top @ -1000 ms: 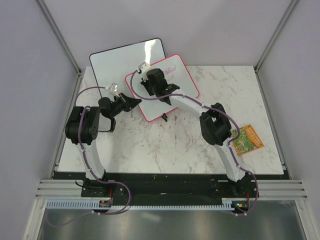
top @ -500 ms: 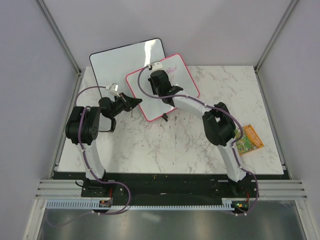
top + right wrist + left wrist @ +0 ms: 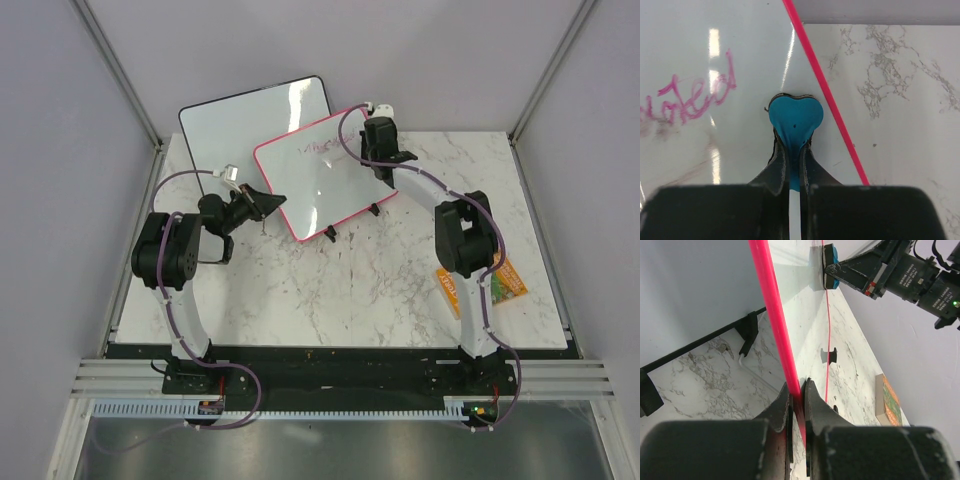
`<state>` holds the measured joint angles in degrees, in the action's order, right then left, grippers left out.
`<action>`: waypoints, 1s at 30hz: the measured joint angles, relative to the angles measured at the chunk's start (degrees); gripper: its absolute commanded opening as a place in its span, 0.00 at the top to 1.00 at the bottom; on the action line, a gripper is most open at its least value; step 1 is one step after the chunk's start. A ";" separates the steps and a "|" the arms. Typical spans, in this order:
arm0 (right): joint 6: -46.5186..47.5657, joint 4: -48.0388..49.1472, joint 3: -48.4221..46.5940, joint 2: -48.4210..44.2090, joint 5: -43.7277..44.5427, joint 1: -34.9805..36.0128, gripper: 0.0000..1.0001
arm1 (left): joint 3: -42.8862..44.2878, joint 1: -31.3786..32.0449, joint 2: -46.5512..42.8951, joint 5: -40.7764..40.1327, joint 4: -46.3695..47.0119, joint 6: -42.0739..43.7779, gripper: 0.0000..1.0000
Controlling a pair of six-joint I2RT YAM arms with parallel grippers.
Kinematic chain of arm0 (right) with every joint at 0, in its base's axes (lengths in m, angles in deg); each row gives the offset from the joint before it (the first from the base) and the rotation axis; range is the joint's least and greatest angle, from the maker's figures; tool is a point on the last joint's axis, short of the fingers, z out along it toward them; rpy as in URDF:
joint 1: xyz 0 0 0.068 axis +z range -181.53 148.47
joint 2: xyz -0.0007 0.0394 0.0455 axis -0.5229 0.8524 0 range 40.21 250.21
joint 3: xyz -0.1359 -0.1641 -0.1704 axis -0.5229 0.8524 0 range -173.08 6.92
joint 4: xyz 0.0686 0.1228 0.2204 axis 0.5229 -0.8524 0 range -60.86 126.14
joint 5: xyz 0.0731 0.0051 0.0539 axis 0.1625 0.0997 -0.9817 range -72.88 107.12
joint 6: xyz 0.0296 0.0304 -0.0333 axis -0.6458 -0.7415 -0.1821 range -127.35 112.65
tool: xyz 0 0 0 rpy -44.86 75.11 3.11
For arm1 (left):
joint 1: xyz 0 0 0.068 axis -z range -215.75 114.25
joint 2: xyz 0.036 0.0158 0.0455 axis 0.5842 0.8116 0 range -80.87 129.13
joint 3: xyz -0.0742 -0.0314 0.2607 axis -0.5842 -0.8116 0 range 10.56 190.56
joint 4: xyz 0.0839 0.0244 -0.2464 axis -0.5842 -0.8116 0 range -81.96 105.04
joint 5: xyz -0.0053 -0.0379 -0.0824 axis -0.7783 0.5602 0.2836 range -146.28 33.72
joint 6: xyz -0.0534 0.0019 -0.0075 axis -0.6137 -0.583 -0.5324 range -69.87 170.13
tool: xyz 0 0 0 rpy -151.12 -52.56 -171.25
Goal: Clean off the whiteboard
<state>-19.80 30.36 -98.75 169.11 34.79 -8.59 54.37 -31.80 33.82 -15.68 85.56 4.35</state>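
Looking toward the far edge of the table [image 3: 350, 290], you see the whiteboard [image 3: 325, 180], its pink frame [image 3: 775, 315] pinched at the left side by your left gripper [image 3: 796, 390]; your right gripper [image 3: 794, 150] clamps a blue heart-shaped eraser [image 3: 796, 116] against its far-right corner, beside the handwriting [image 3: 690, 100].

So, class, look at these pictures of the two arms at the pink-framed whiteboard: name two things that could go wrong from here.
1. The eraser in the right gripper presses on the whiteboard right beside its pink frame. A stroke that way might slip off the edge and miss the handwriting.
2. The left gripper pinches only the thin frame, so hard pressing could perhaps twist the whiteboard loose.
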 measured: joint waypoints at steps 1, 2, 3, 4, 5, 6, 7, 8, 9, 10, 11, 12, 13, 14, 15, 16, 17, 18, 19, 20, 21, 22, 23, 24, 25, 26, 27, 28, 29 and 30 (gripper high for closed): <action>0.11 -0.44 -0.61 0.37 -0.31 -0.72 1.00 | 0.04 0.02 0.00 0.04 0.04 -0.02 0.98; 0.26 -0.85 -1.16 0.66 -0.79 -1.22 1.00 | 0.07 0.02 0.00 0.09 0.07 -0.02 0.98; 0.76 -1.18 -1.53 0.85 -1.36 -1.38 1.00 | 0.09 0.02 0.00 0.13 0.09 -0.02 0.98; 1.44 -1.79 -2.03 1.01 -1.77 -1.33 1.00 | 0.09 0.02 0.00 0.20 0.11 -0.02 0.98; 2.29 -2.69 -2.93 1.33 -1.92 -1.16 1.00 | 0.09 0.02 0.00 0.24 0.11 -0.02 0.98; 3.50 -3.72 -3.93 1.73 -1.62 -0.76 1.00 | 0.09 0.02 0.00 0.28 0.11 -0.02 0.98; 4.61 -4.70 -5.03 2.19 -1.01 -0.35 1.00 | 0.09 0.02 0.00 0.33 0.09 -0.02 0.98; 6.16 -6.40 -6.97 2.97 0.02 0.31 1.00 | 0.09 0.00 0.00 0.37 0.02 -0.02 0.98; 7.17 -7.32 -7.91 3.34 0.44 0.85 1.00 | 0.09 -0.02 0.00 0.39 -0.07 -0.02 0.98; 8.26 -8.35 -8.83 3.67 0.87 1.46 1.00 | 0.07 -0.02 0.00 0.39 -0.11 -0.02 0.98; 9.29 -9.29 -9.68 3.96 1.18 2.16 1.00 | 0.07 -0.02 0.00 0.39 -0.11 -0.02 0.98; 10.21 -10.12 -10.34 4.11 1.31 2.93 1.00 | 0.07 -0.02 0.00 0.42 -0.15 -0.02 0.98; 10.95 -11.23 -11.19 4.33 1.38 3.74 1.00 | 0.07 -0.07 0.00 0.42 -0.20 0.00 0.98; 11.54 -12.48 -12.31 4.70 1.42 4.57 1.00 | 0.04 -0.09 0.00 0.42 -0.33 0.00 0.98; 12.11 -13.64 -13.49 5.09 1.27 5.42 1.00 | 0.04 -0.11 0.00 0.42 -0.46 0.00 0.98; 12.52 -14.84 -14.62 5.46 1.03 6.25 1.00 | 0.04 -0.13 0.00 0.39 -0.63 0.00 0.98; 12.79 -15.91 -15.61 5.77 0.63 7.04 1.00 | 0.04 -0.20 0.00 0.39 -0.85 -0.02 0.98; 12.98 -16.61 -16.22 5.92 0.09 7.85 1.00 | 0.04 -0.24 0.00 0.39 -1.07 0.00 0.98; 13.16 -17.25 -16.50 5.95 -0.50 8.66 1.00 | 0.04 -0.28 0.00 0.39 -1.29 0.00 0.98; 13.33 -17.66 -16.59 5.95 -1.29 9.44 1.00 | 0.04 -0.33 0.00 0.39 -1.44 0.00 0.98; 13.49 -17.92 -16.65 5.95 -1.92 10.36 1.00 | 0.04 -0.35 0.00 0.35 -1.60 0.00 0.98; 13.60 -18.03 -16.68 5.95 -2.19 10.80 1.00 | 0.02 -0.37 0.00 0.31 -1.75 0.00 0.98; 13.66 -18.12 -16.68 5.95 -2.71 11.50 1.00 | -0.02 -0.42 0.00 0.26 -1.88 0.00 0.98; 13.68 -18.05 -16.68 5.95 -2.86 11.93 1.00 | -0.07 -0.44 0.00 0.22 -1.95 0.00 0.98; 13.64 -17.86 -16.65 5.95 -2.84 12.26 1.00 | -0.07 -0.44 0.00 0.15 -2.01 0.00 0.98; 13.53 -17.62 -16.59 5.92 -2.86 12.44 1.00 | -0.07 -0.44 0.00 0.11 -2.05 0.00 0.98; 13.25 -17.14 -16.48 5.90 -2.95 12.48 1.00 | -0.07 -0.44 0.00 0.02 -2.08 0.00 0.98; 13.07 -16.83 -16.28 5.84 -3.19 12.46 1.00 | -0.07 -0.44 0.00 0.00 -2.10 0.00 0.98; 12.90 -16.22 -15.87 5.68 -3.63 12.35 1.00 | -0.07 -0.44 0.00 -0.02 -2.21 0.00 0.98; 12.85 -15.28 -15.21 5.38 -4.24 12.22 1.00 | -0.07 -0.44 0.00 -0.07 -2.25 0.00 0.98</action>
<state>-6.95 15.08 -113.96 174.49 30.55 3.63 54.31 -32.24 33.82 -15.74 83.31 4.35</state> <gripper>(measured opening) 0.045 0.094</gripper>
